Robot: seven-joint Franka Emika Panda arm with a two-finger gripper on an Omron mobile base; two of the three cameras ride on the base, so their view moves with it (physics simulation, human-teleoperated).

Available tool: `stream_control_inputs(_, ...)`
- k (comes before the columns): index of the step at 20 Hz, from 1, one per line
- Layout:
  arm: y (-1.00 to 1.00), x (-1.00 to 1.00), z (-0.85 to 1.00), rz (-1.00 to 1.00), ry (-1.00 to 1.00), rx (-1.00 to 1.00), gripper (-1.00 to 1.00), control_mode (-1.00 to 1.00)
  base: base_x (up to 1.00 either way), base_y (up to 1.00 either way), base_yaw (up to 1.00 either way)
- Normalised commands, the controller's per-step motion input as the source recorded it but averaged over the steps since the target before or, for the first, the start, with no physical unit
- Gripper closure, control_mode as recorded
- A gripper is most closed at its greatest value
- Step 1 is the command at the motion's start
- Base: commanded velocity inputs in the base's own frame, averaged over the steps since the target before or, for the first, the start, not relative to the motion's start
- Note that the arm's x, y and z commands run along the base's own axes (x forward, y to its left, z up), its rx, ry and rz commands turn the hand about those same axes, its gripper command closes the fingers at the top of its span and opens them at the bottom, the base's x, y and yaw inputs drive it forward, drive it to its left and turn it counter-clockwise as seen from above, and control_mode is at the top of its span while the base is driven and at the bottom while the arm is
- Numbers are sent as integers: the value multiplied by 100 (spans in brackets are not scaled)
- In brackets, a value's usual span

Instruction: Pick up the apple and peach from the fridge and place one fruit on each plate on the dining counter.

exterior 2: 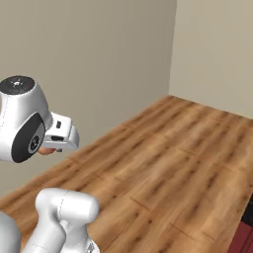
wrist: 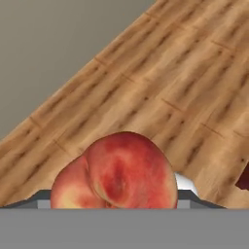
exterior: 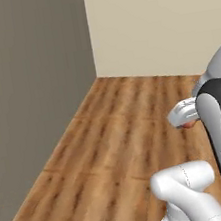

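The peach [wrist: 116, 175], red and orange with a cleft down its face, sits between my fingers close to the camera in the hand view. My gripper [wrist: 116, 197] is shut on it. From the base cameras the hand [exterior: 184, 113] [exterior 2: 59, 138] hangs above the wooden floor, and a sliver of the peach [exterior: 188, 124] [exterior 2: 46, 150] peeks out under it. The apple, the fridge, the plates and the dining counter are out of view.
Wooden plank floor [exterior: 118, 146] [exterior 2: 183, 163] spreads ahead to a room corner, where a grey wall [exterior: 31, 79] meets a beige wall [exterior: 159, 19]. A dark red edge [exterior 2: 245, 236] [wrist: 244, 179] shows low at the right.
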Motion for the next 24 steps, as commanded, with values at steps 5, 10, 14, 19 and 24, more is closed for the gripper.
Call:
stream_control_inputs(5,0,0,0,0,0,0,100,100,100,25,-49)
stream_control_inputs(10,0,0,0,0,0,0,100,100,100,30,-40)
stream_control_inputs(14,0,0,0,0,0,0,100,100,100,40,-43)
stream_control_inputs(19,0,0,0,0,0,0,100,100,100,44,-52)
stream_control_inputs(24,0,0,0,0,0,0,100,100,100,60,-49)
